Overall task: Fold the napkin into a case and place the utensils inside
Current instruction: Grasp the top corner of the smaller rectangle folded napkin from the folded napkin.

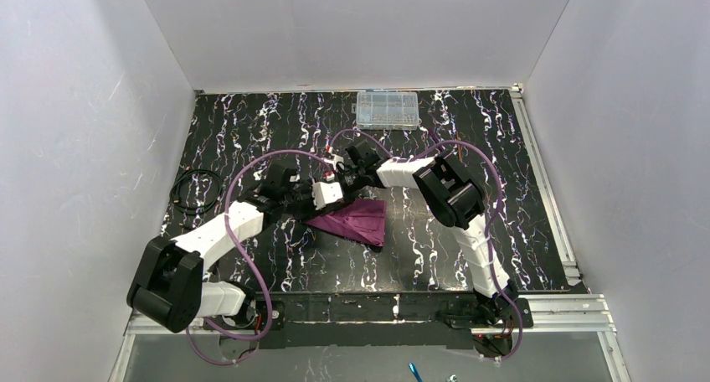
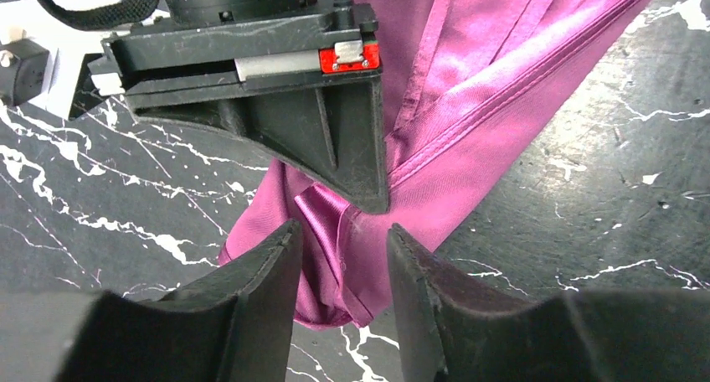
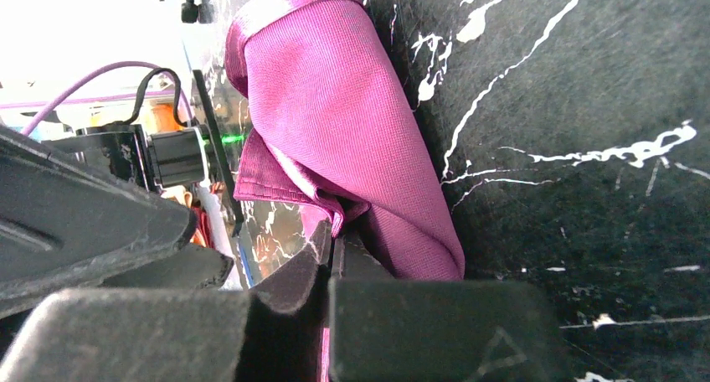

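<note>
The plum-purple napkin [image 1: 358, 221] lies bunched and partly folded on the black marbled table. My right gripper [image 3: 331, 252] is shut on the napkin [image 3: 335, 105], with a sliver of cloth showing between its jaws. In the left wrist view the right gripper [image 2: 373, 199] comes down from above and pinches a raised fold of the napkin [image 2: 469, 89]. My left gripper [image 2: 342, 252] stands open just in front of it, a loose cloth corner lying between its fingers. Both grippers meet at the napkin's far left corner [image 1: 335, 185]. The utensils are out of view.
A clear plastic compartment box [image 1: 387, 110] sits at the table's far edge. A coiled black cable [image 1: 194, 191] lies at the left. White walls close in three sides, and a metal rail [image 1: 544, 181] runs along the right.
</note>
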